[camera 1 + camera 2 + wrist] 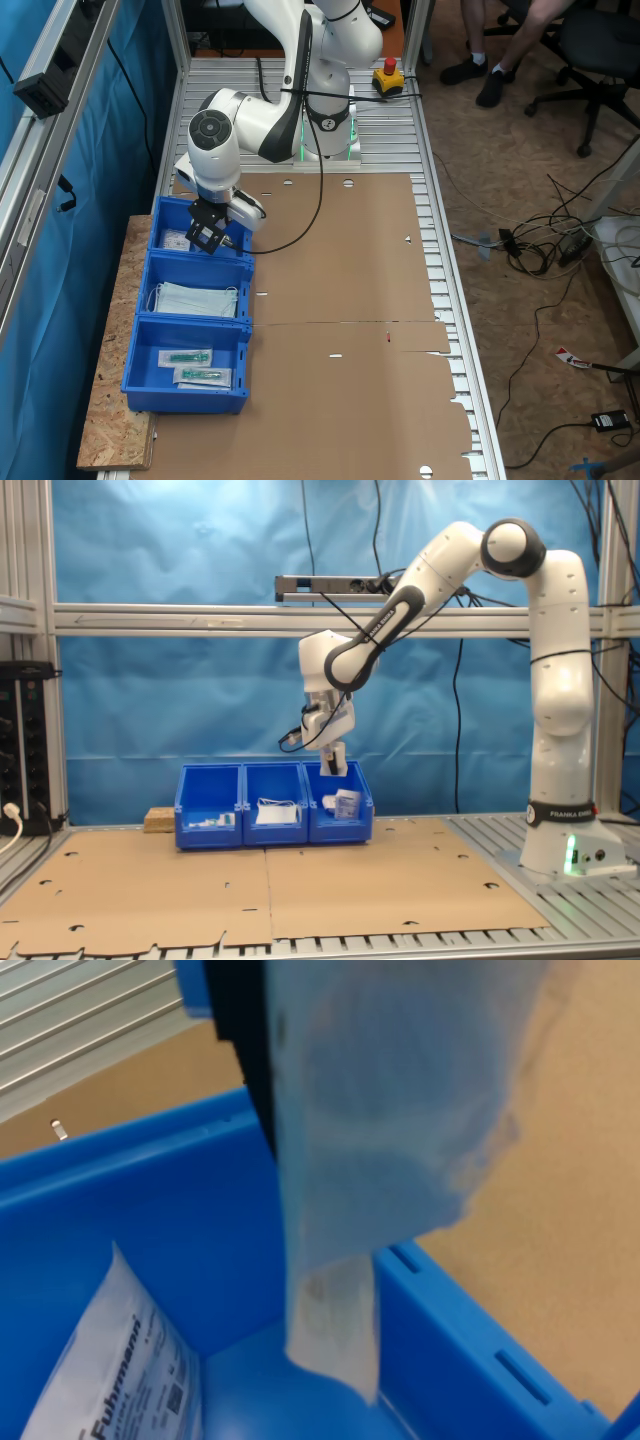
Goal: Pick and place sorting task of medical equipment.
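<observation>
Claw [334,763] pinches a white packet [390,1150] hanging above the end blue bin [340,825] by the desk's edge.

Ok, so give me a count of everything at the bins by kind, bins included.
Blue bins: 3
White sealed packets: 3, one hanging from the claw at, two lying in the bin below
Face masks: 1 visible
Pouches with teal items: 2
Total: 9

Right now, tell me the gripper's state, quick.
Gripper: shut on a white packet, hanging from the fingers above the blue bin.
</observation>
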{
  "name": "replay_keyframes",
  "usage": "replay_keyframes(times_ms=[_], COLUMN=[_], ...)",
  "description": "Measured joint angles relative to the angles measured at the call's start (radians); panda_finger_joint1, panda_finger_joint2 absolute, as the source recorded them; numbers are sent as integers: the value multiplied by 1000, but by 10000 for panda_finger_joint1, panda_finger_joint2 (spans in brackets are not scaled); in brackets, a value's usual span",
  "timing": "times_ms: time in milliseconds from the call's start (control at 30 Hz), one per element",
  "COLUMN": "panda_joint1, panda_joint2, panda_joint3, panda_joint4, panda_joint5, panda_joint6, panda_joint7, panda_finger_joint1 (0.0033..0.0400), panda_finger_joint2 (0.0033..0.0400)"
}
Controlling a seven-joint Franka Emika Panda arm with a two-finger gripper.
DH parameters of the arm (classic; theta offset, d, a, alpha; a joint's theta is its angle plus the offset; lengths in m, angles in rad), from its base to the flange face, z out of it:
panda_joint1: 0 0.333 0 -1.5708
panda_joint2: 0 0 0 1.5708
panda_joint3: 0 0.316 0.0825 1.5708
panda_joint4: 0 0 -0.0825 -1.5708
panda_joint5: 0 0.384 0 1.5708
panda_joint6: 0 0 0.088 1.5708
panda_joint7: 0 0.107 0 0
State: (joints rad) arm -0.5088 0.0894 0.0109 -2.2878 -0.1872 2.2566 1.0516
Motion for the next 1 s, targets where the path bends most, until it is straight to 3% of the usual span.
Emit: replay_keyframes(times_ms=[500,533,800,833,1000], panda_joint1=[0,0,0,0,0], panda_joint2=[0,0,0,0,0], panda_joint3=[0,0,0,0,1], panda_joint4=[-3,-3,-3,-3,-3], panda_joint5=[0,0,0,0,0], panda_joint6=[2,2,4,4,6], panda_joint7=[0,0,0,0,0], panda_finger_joint1=[59,141,141,311,311], panda_finger_joint2=[59,141,141,311,311])
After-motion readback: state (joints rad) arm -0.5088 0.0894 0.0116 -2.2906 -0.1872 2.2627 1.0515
